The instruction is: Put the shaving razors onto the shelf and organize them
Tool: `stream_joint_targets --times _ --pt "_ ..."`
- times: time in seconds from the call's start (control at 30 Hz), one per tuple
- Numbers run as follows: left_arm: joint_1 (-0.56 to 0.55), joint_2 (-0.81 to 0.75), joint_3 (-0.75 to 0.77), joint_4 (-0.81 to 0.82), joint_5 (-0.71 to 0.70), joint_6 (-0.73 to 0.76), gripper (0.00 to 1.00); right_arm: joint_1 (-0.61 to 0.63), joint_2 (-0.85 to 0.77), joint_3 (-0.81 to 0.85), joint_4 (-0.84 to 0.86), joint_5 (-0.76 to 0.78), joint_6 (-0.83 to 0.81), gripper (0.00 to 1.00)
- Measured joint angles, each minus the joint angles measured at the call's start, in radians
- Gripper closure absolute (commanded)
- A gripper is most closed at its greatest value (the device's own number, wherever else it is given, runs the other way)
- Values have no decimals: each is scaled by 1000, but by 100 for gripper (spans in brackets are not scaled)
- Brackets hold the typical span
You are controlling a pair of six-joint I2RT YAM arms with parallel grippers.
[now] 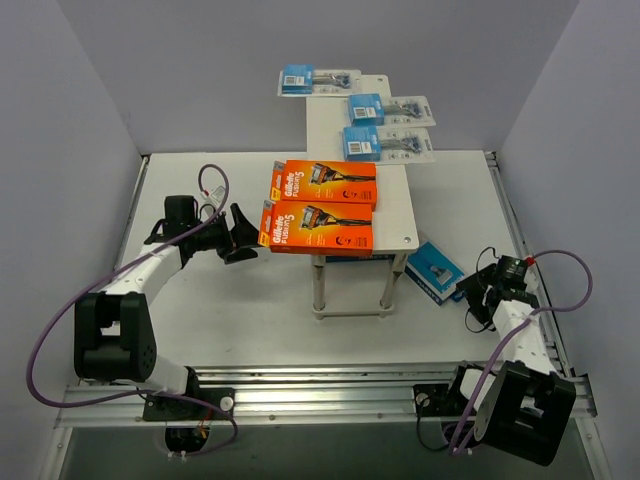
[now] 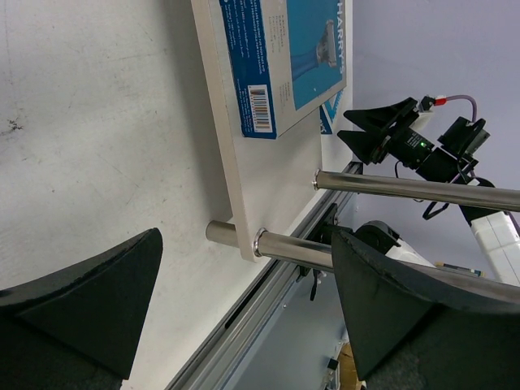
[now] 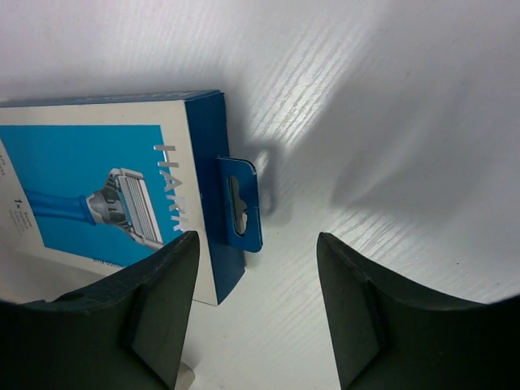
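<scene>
The shelf (image 1: 395, 205) stands mid-table. Its top carries two orange razor boxes (image 1: 325, 183) (image 1: 317, 228) near the front and three blister packs with blue cards (image 1: 318, 80) (image 1: 390, 108) (image 1: 387, 143) at the back. My left gripper (image 1: 240, 235) is open and empty, just left of the front orange box. In the left wrist view (image 2: 244, 309) it faces the lower tier (image 2: 223, 162), where a blue-and-white box (image 2: 284, 57) lies. Another blue-and-white box (image 1: 435, 272) lies on the table right of the shelf. My right gripper (image 1: 480, 290) is open beside it; the box (image 3: 97, 187) lies just ahead of the left finger (image 3: 122, 317).
Metal shelf legs (image 2: 406, 191) (image 1: 320, 285) stand at the shelf's near end. Grey walls close the table left, back and right. A metal rail (image 1: 350, 385) runs along the near edge. The right arm (image 2: 406, 142) shows beyond the legs.
</scene>
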Motion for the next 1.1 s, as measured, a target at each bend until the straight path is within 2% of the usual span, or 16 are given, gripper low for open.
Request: stream_joint_targets --times 0.1,0.2,0.63,1.1 --pt "0 -2 0 0 2 -3 6 0 -12 -13 12 15 19 62" --pt "0 -2 0 0 3 -6 6 0 -21 -24 35 21 31 66" --pt "0 -2 0 9 7 -9 6 0 44 -73 148 8 51 68" --pt "-1 -2 -1 24 14 -18 6 0 49 -167 352 -34 77 68"
